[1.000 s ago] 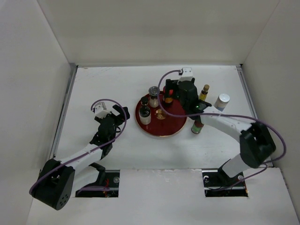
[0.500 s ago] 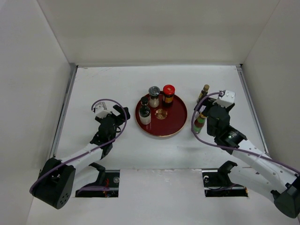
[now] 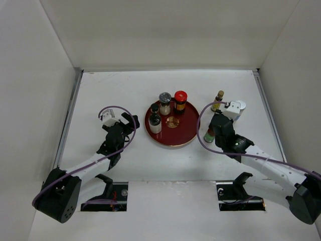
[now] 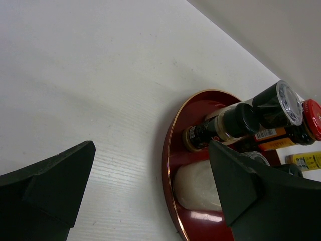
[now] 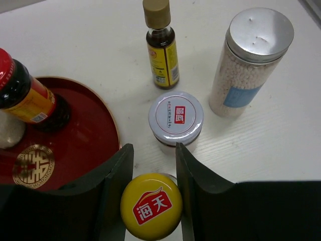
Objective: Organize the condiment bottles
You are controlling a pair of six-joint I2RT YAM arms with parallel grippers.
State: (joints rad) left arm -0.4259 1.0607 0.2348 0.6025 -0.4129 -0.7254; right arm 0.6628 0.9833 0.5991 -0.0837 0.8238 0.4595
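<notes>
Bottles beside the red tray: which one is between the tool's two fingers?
The yellow-capped bottle. It alone sits between the fingers of the right tool; the white-lidded jar, the brown-capped bottle and the silver-lidded jar stand beyond them.

White table (image 3: 125, 90) carries a red tray (image 3: 188, 123) and four bottles (image 5: 162, 47) beside it

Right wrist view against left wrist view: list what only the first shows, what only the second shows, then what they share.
Only the right wrist view shows the yellow-capped bottle standing between the fingers of the right claw, plus the white-lidded jar and the silver-lidded jar on the table beyond it. Only the left wrist view shows the black-capped bottle and the white bottle. Both show the red tray and the red-lidded jar standing on it.
</notes>
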